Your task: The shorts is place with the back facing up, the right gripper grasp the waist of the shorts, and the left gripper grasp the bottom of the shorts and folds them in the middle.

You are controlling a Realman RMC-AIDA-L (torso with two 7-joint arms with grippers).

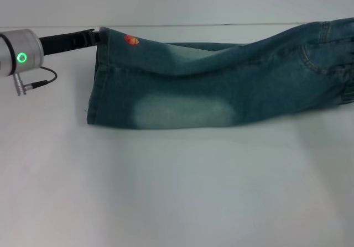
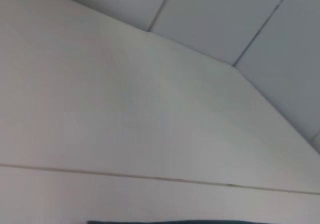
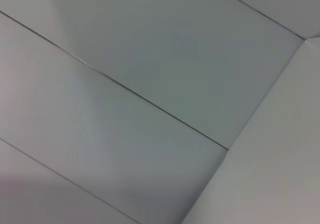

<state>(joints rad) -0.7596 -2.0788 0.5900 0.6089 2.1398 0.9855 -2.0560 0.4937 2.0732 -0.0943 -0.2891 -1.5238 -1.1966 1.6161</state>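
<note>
The blue-green denim shorts (image 1: 221,87) lie stretched across the white table in the head view, with a pale faded patch (image 1: 182,111) near the front edge and a small orange print spot (image 1: 131,39) near the far left corner. My left gripper (image 1: 97,37), a black claw on a silver wrist with a green ring (image 1: 22,57), is at the far left corner of the leg hem and shut on it, holding that corner slightly raised. The waist end (image 1: 332,42) rises toward the right edge of the view. My right gripper is out of view. A thin dark strip (image 2: 165,222) shows in the left wrist view.
The white table (image 1: 166,192) spreads out in front of the shorts. A pale wall (image 1: 177,1) stands behind the table's far edge. The right wrist view shows only pale panels with thin seams (image 3: 125,88).
</note>
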